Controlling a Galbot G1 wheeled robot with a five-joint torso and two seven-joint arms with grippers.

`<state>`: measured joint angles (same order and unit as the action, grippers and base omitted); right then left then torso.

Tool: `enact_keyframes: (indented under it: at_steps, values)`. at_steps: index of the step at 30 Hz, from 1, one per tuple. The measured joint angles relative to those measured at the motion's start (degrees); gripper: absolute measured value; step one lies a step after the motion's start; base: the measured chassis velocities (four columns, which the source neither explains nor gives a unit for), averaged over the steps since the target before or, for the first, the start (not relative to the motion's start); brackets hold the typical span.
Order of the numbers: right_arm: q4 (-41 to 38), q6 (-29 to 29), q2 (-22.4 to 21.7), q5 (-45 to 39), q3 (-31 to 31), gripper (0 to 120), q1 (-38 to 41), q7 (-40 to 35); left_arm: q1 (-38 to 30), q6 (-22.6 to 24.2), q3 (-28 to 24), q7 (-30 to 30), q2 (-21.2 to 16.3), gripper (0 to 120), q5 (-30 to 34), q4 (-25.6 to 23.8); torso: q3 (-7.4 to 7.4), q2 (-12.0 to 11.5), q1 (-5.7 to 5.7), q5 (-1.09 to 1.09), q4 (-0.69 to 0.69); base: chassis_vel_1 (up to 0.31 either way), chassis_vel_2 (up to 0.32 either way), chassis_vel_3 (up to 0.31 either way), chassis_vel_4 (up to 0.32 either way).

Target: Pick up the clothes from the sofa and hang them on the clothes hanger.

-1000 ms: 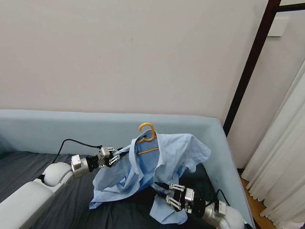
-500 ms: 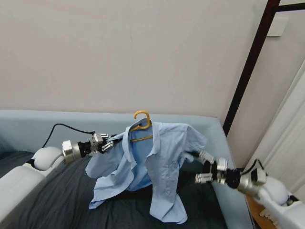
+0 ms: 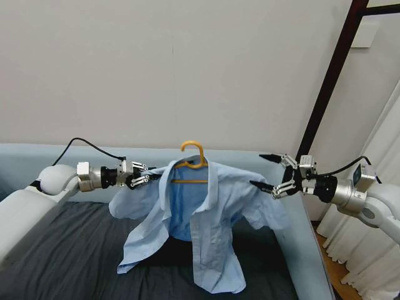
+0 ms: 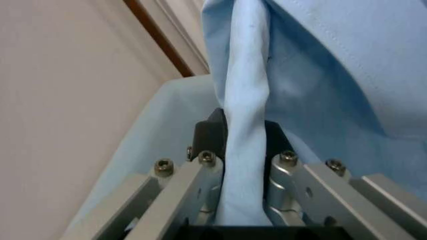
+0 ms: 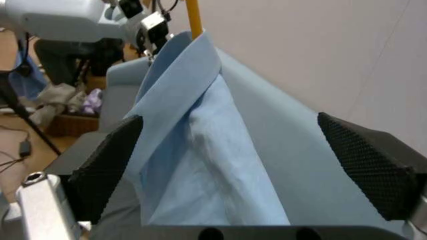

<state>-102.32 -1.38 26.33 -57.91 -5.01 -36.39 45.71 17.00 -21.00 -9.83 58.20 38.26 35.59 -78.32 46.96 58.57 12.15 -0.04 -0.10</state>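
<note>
Shirt (image 3: 200, 219) is on orange hanger (image 3: 192, 164), its upper part held up, its hem still on sofa (image 3: 50, 162). Our left gripper (image 3: 149, 175) is clamped on its shoulder fabric. Right gripper (image 3: 255, 169) is spread wide and empty, just beside the other shoulder. We judge hanging it up is left.

The shirt (image 3: 212, 219) is matt cloth, the hanger (image 3: 200, 152) glossy plastic, the left gripper's (image 3: 149, 177) fingers (image 4: 181, 187) metal with black, non-metallic tips.

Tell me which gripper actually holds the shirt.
The left gripper, shut on the shirt at its shoulder; the right gripper is open, holding nothing.
</note>
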Motion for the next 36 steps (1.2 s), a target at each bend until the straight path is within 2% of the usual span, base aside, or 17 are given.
enact_keyframes:
  at_steps: [6,12,15,16,20,22,25,26,28,29,33,34,36]
  values:
    - [3.01,-4.93,1.97,6.65,1.58,100,-0.99,5.5,-0.98,-0.85,-4.36,-0.21,2.61,7,-2.25,0.67,0.0,0.0,0.0,0.01,0.02,0.0,0.0,0.0,0.0]
    - [4.13,-7.12,2.31,9.87,1.45,100,-1.26,9.25,-1.29,-1.38,-5.5,-0.42,3.09,7,-2.83,0.88,0.0,0.0,0.0,0.01,0.03,0.0,0.0,0.0,0.0]
    - [4.41,-7.89,2.56,11.01,1.37,89,-1.57,9.07,-0.86,-1.91,-5.71,-0.63,3.13,7,-3.3,0.0,0.0,0.0,0.0,0.01,0.02,0.0,0.0,0.0,0.0]
    - [4.41,-7.89,2.56,11.01,1.37,89,-1.57,9.07,-0.86,-1.91,-5.71,-0.63,3.13,7,-3.3,0.0,0.0,0.0,0.0,0.01,0.02,0.0,0.0,0.0,0.0]
    - [4.68,-8.75,3.0,11.63,1.26,70,-1.91,8.72,0.1,-2.0,-5.74,-0.64,2.82,7,-3.36,-1.02,0.0,0.0,-0.01,0.0,0.03,0.0,0.0,0.0,0.0]
    - [4.75,-8.97,3.07,11.53,1.26,66,-1.95,8.78,0.35,-2.02,-5.74,-0.65,2.82,7,-3.37,-1.2,0.0,0.0,-0.01,0.0,0.03,0.0,0.0,0.0,0.0]
    - [5.26,-9.13,3.34,11.42,1.24,53,-2.0,9.91,0.95,-2.14,-5.58,-0.68,2.83,7,-3.51,-1.46,0.0,0.0,0.0,0.0,0.02,0.0,0.0,0.0,0.0]
    - [5.26,-9.13,3.34,11.42,1.24,53,-2.0,9.91,0.95,-2.14,-5.58,-0.68,2.83,7,-3.51,-1.46,0.0,0.0,0.0,0.0,0.02,0.0,0.0,0.0,0.0]
    - [5.68,-9.13,3.62,11.73,1.08,42,-2.15,12.06,1.27,-2.19,-5.38,-0.69,2.7,7,-3.54,-1.79,0.0,0.0,0.0,0.0,0.02,0.0,0.0,0.0,0.0]
    - [5.68,-9.13,3.62,11.73,1.08,42,-2.15,12.06,1.27,-2.19,-5.38,-0.69,2.7,7,-3.54,-1.79,0.0,0.0,0.0,0.0,0.02,0.0,0.0,0.0,0.0]
    - [5.54,-9.04,3.67,12.28,0.9,23,-2.45,13.57,1.06,-2.2,-5.3,-0.69,2.53,7,-3.45,-2.0,0.0,0.01,-0.01,0.0,0.02,0.0,0.0,0.0,0.0]
    - [5.54,-9.04,3.67,12.28,0.9,23,-2.45,13.57,1.06,-2.2,-5.3,-0.69,2.53,7,-3.45,-2.0,0.0,0.01,-0.01,0.0,0.02,0.0,0.0,0.0,0.0]
    - [5.43,-8.97,3.65,12.26,0.82,15,-2.51,13.59,1.0,-2.28,-5.28,-0.69,2.51,7,-3.3,-2.06,0.0,0.01,-0.01,0.0,0.02,0.0,0.0,0.0,0.0]
